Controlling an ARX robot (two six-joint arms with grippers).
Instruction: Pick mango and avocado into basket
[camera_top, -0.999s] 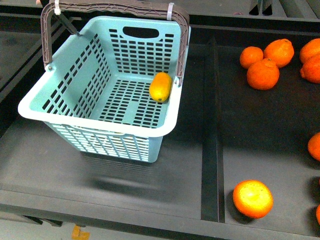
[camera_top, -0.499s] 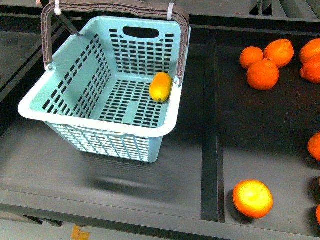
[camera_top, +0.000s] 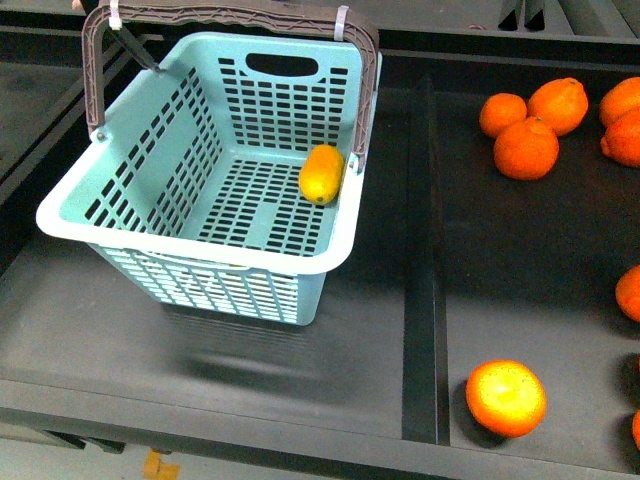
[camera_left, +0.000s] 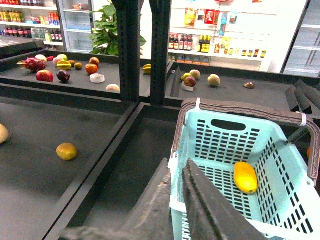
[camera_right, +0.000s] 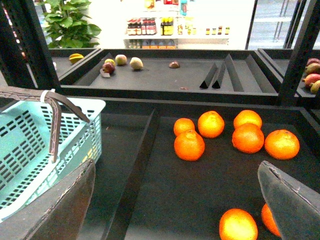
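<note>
The light teal basket stands tilted on the left shelf, its brown handle up at the back. The yellow mango lies inside against the right wall; the left wrist view also shows the mango on the slotted floor. I cannot make out an avocado in any view. My left gripper is shut with nothing in it, held back short of the basket. My right gripper is open and empty held back in front of the orange shelf. Neither arm shows in the front view.
Several oranges lie at the back right, and another orange lies near the front edge. A raised divider separates the two shelves. A brownish round fruit lies on the shelf beyond the basket's side. Farther shelves hold mixed fruit.
</note>
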